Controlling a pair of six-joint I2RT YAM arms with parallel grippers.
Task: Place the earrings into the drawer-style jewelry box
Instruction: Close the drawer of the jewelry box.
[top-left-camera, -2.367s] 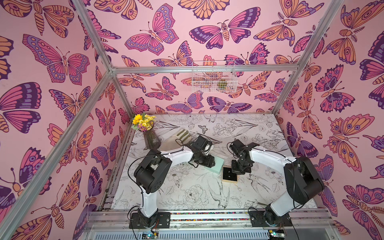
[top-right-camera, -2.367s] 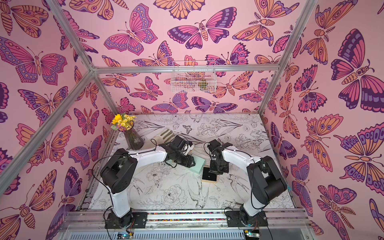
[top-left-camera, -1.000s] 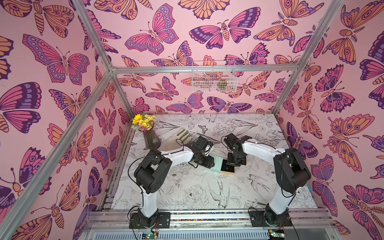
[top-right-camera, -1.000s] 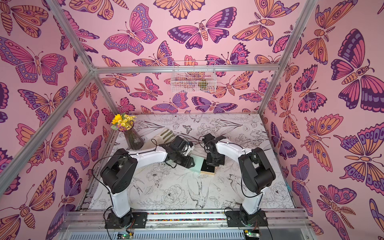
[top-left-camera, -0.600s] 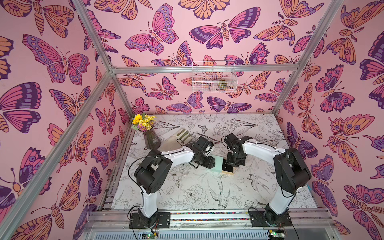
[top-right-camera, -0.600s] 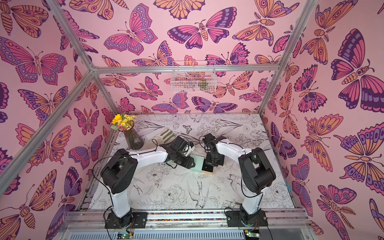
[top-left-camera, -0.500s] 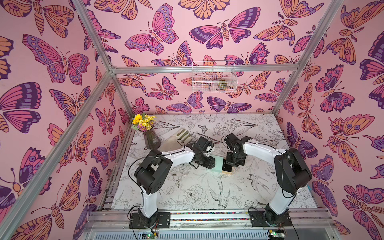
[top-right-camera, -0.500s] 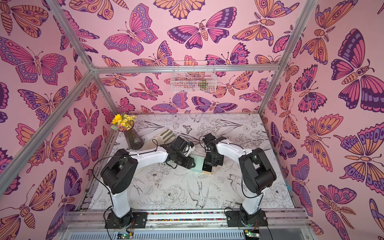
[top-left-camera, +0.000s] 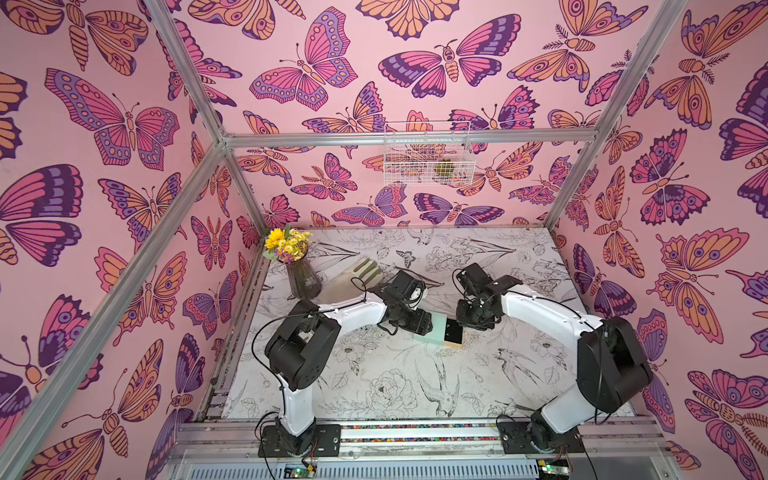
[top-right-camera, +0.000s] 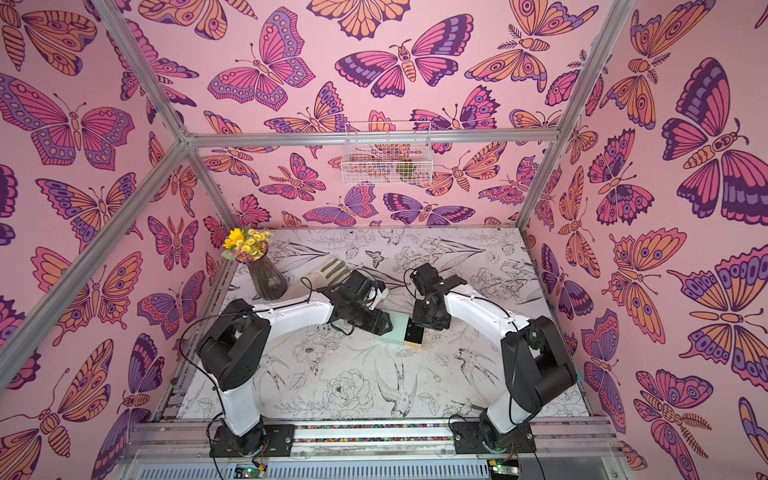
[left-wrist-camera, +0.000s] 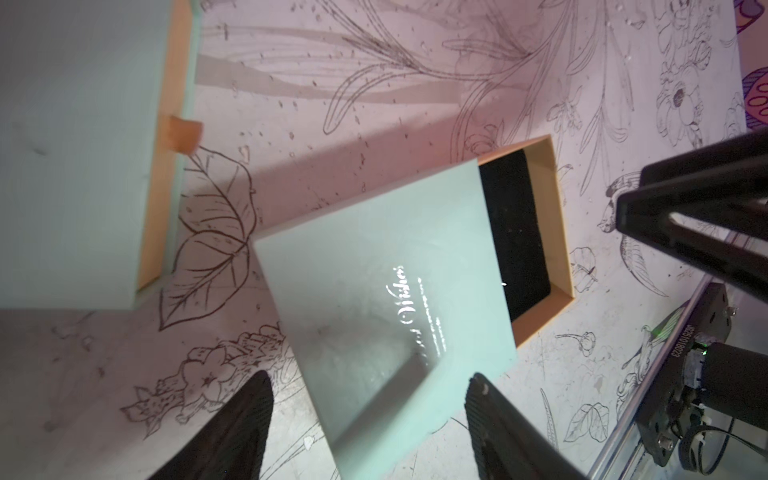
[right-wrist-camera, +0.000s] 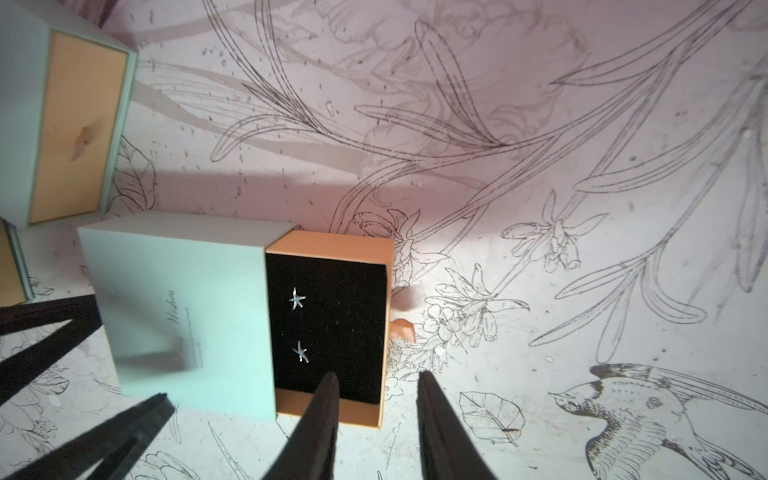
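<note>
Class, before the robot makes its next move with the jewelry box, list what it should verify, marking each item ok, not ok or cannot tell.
1. Both earrings on the black pad: ok.
2. The drawer shut: not ok, partly out of the sleeve.
3. The right gripper empty: ok, jaws apart.
4. The left gripper steadying the sleeve: cannot tell; jaws straddle it, contact unclear.
5. The pull tab unobstructed: ok.

Floral-print table (top-left-camera: 374, 374): vase (top-left-camera: 303, 284) far left corner, jewelry box (top-left-camera: 434, 332) mid-table, second box (left-wrist-camera: 83, 145) near.
</note>
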